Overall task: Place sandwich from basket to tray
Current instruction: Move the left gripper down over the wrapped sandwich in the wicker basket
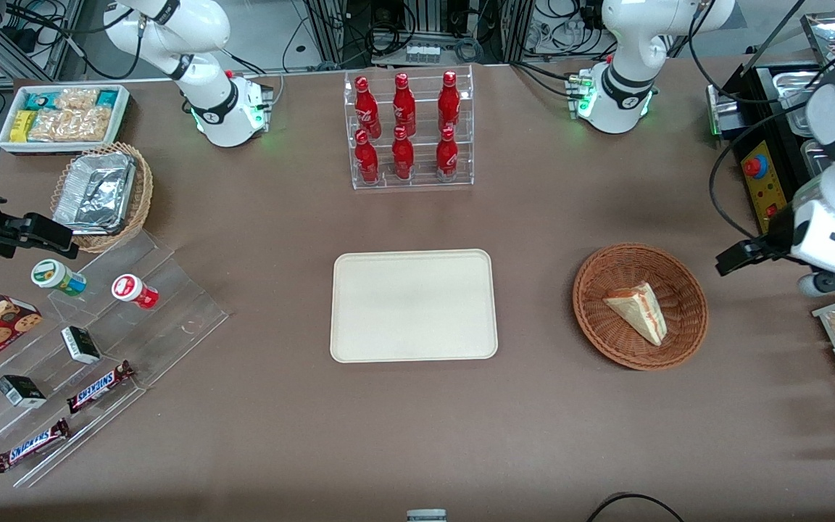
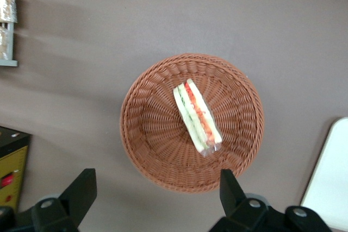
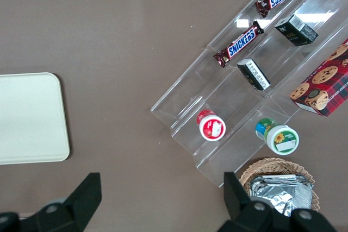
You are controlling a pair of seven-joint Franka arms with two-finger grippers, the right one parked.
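- The sandwich lies on its side inside the basket, right of the tabletop middle and well in from the edge.
- The tool hangs high above the basket with its 2 fingers spread wide and holding nothing, probably to line up over the wedge.
- The tray waits bare at the tabletop middle, well apart from the basket.
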